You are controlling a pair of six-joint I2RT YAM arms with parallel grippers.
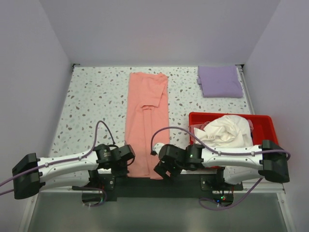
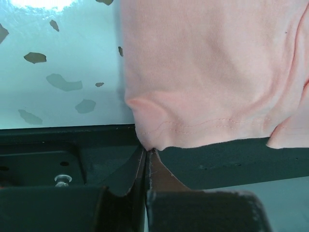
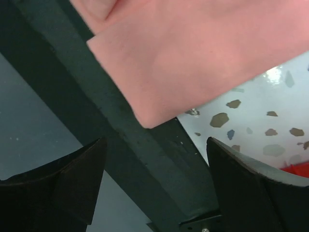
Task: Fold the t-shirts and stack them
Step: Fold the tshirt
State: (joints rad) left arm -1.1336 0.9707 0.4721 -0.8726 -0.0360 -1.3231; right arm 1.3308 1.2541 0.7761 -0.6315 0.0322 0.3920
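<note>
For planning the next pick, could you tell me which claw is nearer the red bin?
Right. The right claw hangs open just left of the red bin; the left claw sits farther left, across the salmon-pink t-shirt, pinching its hem.

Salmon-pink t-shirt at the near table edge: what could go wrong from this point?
The left claw pinches only the very hem of the salmon-pink cloth t-shirt, so a pull could slip it free.
The right claw is open, the shirt's corner not yet between its fingers; a one-sided lift would likely skew the long fold.
The hem overhangs the black metal mounting bar and might snag there.
</note>
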